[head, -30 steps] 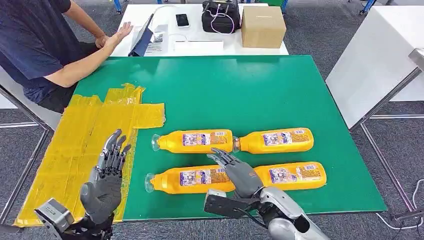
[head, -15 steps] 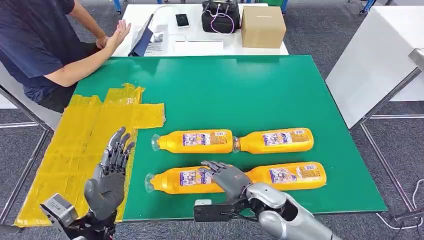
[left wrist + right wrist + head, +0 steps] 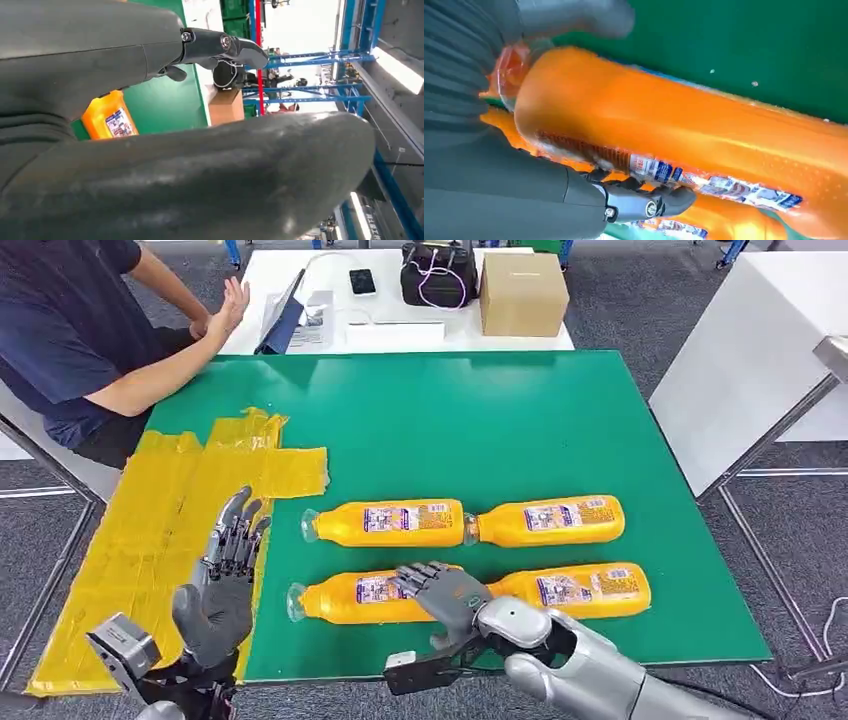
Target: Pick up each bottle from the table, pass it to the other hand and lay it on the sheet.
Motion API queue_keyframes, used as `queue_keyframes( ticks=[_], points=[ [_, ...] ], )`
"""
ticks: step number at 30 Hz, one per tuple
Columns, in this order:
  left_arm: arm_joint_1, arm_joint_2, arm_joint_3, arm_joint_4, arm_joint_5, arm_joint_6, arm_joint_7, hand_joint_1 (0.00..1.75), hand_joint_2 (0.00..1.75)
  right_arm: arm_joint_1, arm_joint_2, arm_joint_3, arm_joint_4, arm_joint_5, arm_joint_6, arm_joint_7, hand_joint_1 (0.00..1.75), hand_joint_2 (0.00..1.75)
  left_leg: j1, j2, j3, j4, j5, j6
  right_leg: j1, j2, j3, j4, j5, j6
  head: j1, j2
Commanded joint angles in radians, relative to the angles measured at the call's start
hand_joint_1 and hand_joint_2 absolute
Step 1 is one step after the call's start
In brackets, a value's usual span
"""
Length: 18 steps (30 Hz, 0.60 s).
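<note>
Right hand [image 3: 443, 592]: over the last second it swung left and settled across the near-left bottle [image 3: 350, 600], fingers draped over the body; a firm grasp could not be confirmed, bottle not yet lifted. Near-right bottle [image 3: 590, 590] lay just right of the hand, two more bottles beyond it. Left hand [image 3: 222, 585]: open, empty, raised over the yellow sheet [image 3: 150, 510] edge, little changed. Judged: first pick beginning; no bottle delivered.
</note>
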Motion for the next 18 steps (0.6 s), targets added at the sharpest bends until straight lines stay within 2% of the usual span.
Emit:
queue_keyframes(
  ticks=[1, 6, 8, 10, 11, 14, 16, 17, 18],
  points=[
    [-0.018, 0.003, -0.01, 0.066, 0.005, 0.006, -0.005, 0.0, 0.0, -0.027, 0.006, 0.133, 0.155, 0.003, 0.018, -0.006, 1.75, 1.75, 0.0, -0.002, 0.007, -0.003, 0.0, -0.001, 0.0, -0.003, 0.008, -0.003, -0.001, -0.001, 0.0, 0.0],
    [-0.02, 0.004, -0.012, 0.063, 0.014, 0.027, -0.007, 0.0, 0.0, -0.033, 0.027, 0.155, 0.187, 0.011, 0.022, 0.005, 1.75, 1.75, 0.001, -0.003, 0.013, -0.003, -0.001, -0.002, 0.001, -0.002, 0.004, -0.004, -0.002, -0.002, 0.0, 0.0],
    [-0.033, -0.016, -0.008, 0.036, 0.023, 0.056, 0.014, 0.0, 0.0, 0.001, 0.057, 0.113, 0.18, 0.0, -0.002, 0.058, 1.75, 1.75, 0.001, -0.002, 0.014, -0.003, -0.002, -0.003, 0.001, -0.001, 0.005, -0.004, -0.003, -0.003, 0.0, 0.0],
    [-0.011, -0.005, 0.0, 0.031, 0.015, 0.078, 0.02, 0.0, 0.0, 0.032, 0.049, 0.075, 0.183, -0.006, -0.041, 0.078, 1.75, 1.75, 0.001, -0.003, 0.015, -0.003, -0.003, -0.003, 0.001, -0.003, 0.006, -0.004, -0.003, -0.003, 0.0, 0.0],
    [0.02, -0.023, 0.038, 0.006, 0.011, 0.147, -0.01, 0.0, 0.0, 0.138, 0.065, -0.083, 0.151, -0.062, -0.211, 0.084, 1.75, 1.75, 0.001, -0.003, 0.016, -0.003, -0.003, -0.003, 0.001, -0.002, 0.007, -0.004, -0.003, -0.003, 0.0, 0.0],
    [0.068, -0.019, 0.072, -0.055, 0.031, 0.201, -0.015, 0.0, 0.0, 0.267, 0.06, -0.235, 0.0, -0.074, -0.282, 0.094, 1.75, 1.75, 0.002, -0.004, 0.019, -0.004, -0.004, -0.003, 0.002, -0.003, 0.01, -0.005, -0.004, -0.004, -0.001, 0.0],
    [0.081, -0.018, 0.078, -0.07, 0.037, 0.211, -0.018, 0.0, 0.0, 0.295, 0.058, -0.263, -0.05, -0.06, -0.281, 0.103, 1.75, 1.75, 0.002, -0.004, 0.016, -0.001, -0.005, -0.003, 0.002, -0.003, 0.007, -0.002, -0.005, -0.004, 0.0, 0.0],
    [0.098, -0.034, 0.098, -0.084, 0.06, 0.242, -0.032, 0.0, 0.0, 0.36, 0.078, -0.347, -0.103, -0.099, -0.356, 0.056, 1.75, 1.75, 0.001, -0.004, 0.016, -0.001, -0.005, -0.003, 0.001, -0.002, 0.007, -0.001, -0.006, -0.004, 0.0, 0.0],
    [0.11, -0.036, 0.105, -0.094, 0.067, 0.26, -0.038, 0.0, 1.75, 0.397, 0.088, -0.389, -0.142, -0.122, -0.378, 0.031, 1.75, 1.75, 0.002, -0.003, 0.014, -0.001, -0.005, -0.003, 0.002, -0.001, 0.007, -0.002, -0.005, -0.004, -0.001, 0.0]
  ],
)
